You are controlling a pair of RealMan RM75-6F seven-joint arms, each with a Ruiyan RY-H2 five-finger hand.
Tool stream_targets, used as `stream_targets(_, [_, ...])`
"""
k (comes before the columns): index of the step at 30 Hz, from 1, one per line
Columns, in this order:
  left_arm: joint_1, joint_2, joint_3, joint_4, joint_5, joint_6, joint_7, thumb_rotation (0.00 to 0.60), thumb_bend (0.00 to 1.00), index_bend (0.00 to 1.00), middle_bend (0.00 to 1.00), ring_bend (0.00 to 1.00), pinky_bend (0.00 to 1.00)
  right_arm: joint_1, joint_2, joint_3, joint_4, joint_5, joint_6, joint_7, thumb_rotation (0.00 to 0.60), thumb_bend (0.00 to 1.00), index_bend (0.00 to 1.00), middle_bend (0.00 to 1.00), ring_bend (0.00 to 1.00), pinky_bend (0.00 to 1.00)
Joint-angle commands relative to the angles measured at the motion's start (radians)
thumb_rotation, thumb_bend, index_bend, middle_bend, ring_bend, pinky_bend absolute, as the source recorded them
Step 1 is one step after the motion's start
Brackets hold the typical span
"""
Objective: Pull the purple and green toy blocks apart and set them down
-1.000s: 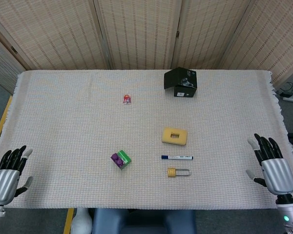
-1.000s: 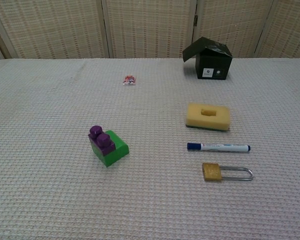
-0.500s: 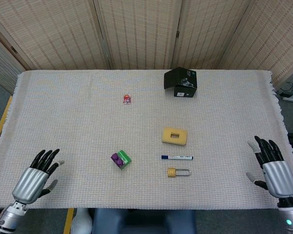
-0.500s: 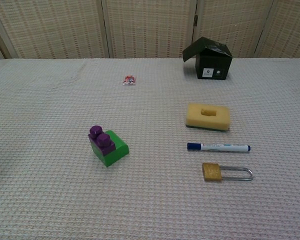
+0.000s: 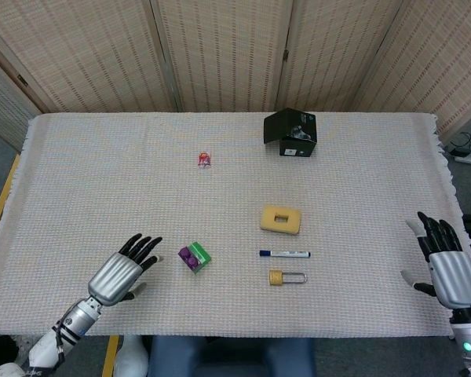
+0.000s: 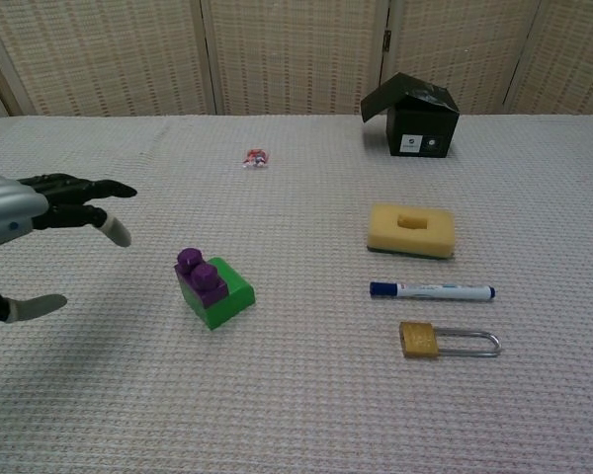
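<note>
The purple block [image 5: 188, 256] [image 6: 200, 272] is still stuck onto the green block [image 5: 199, 254] [image 6: 224, 297], and the pair lies on the cloth near the table's front middle. My left hand [image 5: 122, 271] [image 6: 35, 209] hovers just left of the pair, fingers spread and holding nothing. My right hand [image 5: 447, 263] stays at the table's right front edge, fingers apart and empty; the chest view does not show it.
A yellow sponge [image 5: 280, 219], a blue marker [image 5: 284, 254] and a brass padlock [image 5: 286, 277] lie right of the blocks. A black box [image 5: 291, 133] stands at the back. A small red toy [image 5: 205, 160] lies behind the blocks. The woven cloth [image 5: 102, 188] covers the table.
My left hand has swept in from the front left corner to just left of the blocks and now shows in the chest view. The right hand drifted slightly outward. The blocks have not moved.
</note>
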Motion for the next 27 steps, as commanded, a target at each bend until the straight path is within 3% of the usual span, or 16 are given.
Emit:
stream_targets(1, [-0.060,-0.042,-0.040,-0.043,-0.101,-0.077,0.071,0.600,0.36,0.25,0.00,0.00,0.00,0.003,0.002,0.003,0.001,0.009,-0.009,0.005,0.600,0.25,0.00,0.00,0.00,0.00])
stream_targets(11, [-0.115,-0.114,-0.060,-0.035,-0.160,-0.081,0.119,0.600,0.33,0.25,0.00,0.00,0.00,0.012,0.011,0.004,-0.001,0.024,-0.035,0.023,0.600,0.25,0.00,0.00,0.00,0.00])
stream_targets(18, [-0.154,-0.177,-0.055,0.006,-0.208,-0.095,0.234,0.600,0.31,0.22,0.00,0.00,0.00,0.016,0.020,0.003,-0.003,0.030,-0.050,0.040,0.600,0.25,0.00,0.00,0.00,0.00])
stream_targets(27, [-0.197,-0.254,-0.067,0.119,-0.232,-0.089,0.228,0.600,0.32,0.30,0.00,0.00,0.00,0.023,0.022,0.007,0.012,0.037,-0.063,0.070,0.600,0.25,0.00,0.00,0.00,0.00])
